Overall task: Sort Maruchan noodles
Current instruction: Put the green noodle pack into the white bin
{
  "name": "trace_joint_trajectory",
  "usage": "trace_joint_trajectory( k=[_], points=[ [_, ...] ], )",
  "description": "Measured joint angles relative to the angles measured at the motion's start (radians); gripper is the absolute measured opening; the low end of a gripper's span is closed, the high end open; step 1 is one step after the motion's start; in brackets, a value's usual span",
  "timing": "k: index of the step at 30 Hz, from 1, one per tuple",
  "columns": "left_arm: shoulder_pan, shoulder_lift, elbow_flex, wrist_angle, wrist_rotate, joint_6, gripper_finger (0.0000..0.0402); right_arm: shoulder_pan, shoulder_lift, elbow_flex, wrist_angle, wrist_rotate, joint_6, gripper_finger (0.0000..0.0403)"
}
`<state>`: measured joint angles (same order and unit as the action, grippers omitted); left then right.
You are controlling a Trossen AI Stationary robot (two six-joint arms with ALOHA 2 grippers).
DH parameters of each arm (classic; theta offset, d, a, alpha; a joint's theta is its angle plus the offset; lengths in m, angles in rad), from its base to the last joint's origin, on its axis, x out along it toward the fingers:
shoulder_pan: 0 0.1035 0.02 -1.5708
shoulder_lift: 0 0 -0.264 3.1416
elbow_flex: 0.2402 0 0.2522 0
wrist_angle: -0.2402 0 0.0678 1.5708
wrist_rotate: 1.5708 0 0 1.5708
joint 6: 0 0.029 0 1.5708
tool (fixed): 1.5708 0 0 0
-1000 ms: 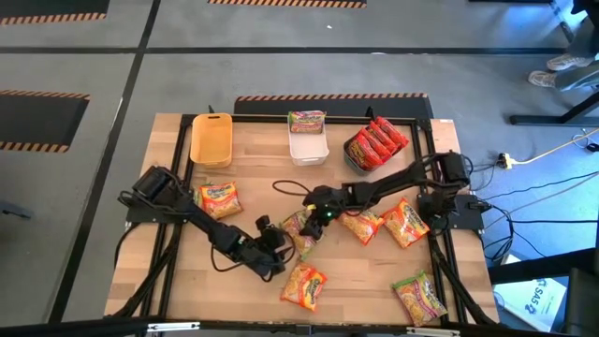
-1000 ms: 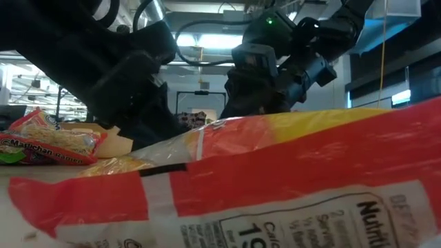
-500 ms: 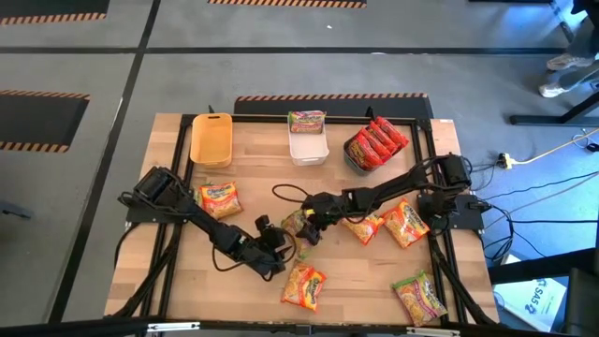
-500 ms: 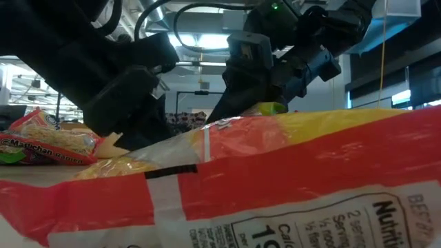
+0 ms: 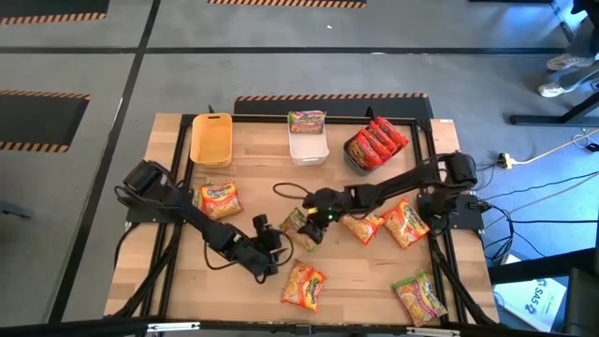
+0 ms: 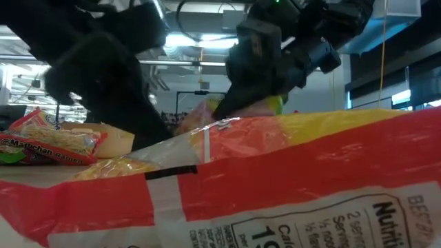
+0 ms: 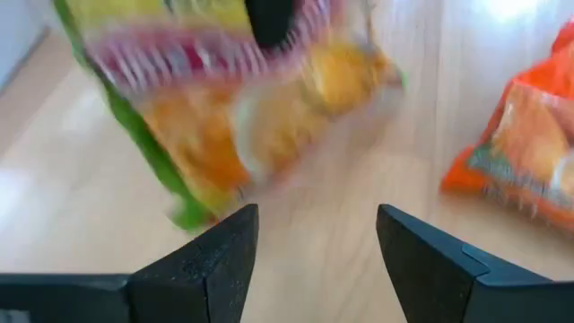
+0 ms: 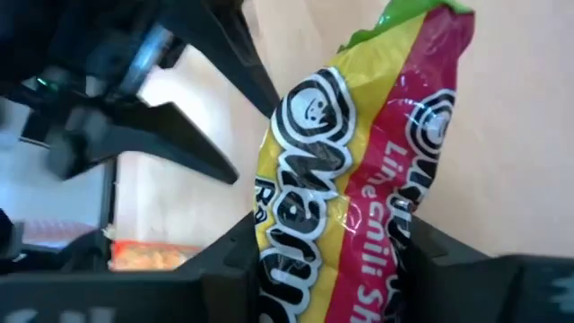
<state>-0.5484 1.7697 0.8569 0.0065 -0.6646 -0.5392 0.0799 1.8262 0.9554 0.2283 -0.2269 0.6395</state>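
Right hand [image 8: 327, 256] pinching green-pink packet [image 8: 359, 170], brand lettering partly cut off

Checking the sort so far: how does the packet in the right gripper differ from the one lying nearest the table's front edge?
The green-pink packet is pinched by the right gripper, raised off the wood; the other packet lies flat, untouched. Colours are alike: green, yellow and pink on both. Both are glossy ramen packets outside the bins.

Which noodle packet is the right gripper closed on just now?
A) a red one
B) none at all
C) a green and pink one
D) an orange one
C: the right gripper pinches a green and pink packet between its fingers near the table's middle, while the left gripper is open and empty.
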Motion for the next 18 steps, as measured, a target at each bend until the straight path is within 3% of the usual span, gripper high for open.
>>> trace_joint_trajectory(
  k=[5,8,13,18],
  points=[
    [-0.025,-0.090,0.000,-0.175,0.009,0.005,0.0223,-0.080,-0.110,0.001,-0.073,-0.001,-0.178,0.0120],
    [-0.016,-0.129,0.001,-0.239,0.085,0.079,0.0223,-0.163,-0.183,0.003,-0.105,0.001,-0.315,0.0114],
    [0.057,-0.198,0.000,-0.297,0.152,0.195,0.0223,-0.317,-0.258,0.072,-0.194,0.025,-0.568,0.0124],
    [0.168,-0.262,-0.015,-0.337,0.176,0.283,0.0223,-0.442,-0.255,0.228,-0.376,0.056,-0.836,0.0119]
  ],
)
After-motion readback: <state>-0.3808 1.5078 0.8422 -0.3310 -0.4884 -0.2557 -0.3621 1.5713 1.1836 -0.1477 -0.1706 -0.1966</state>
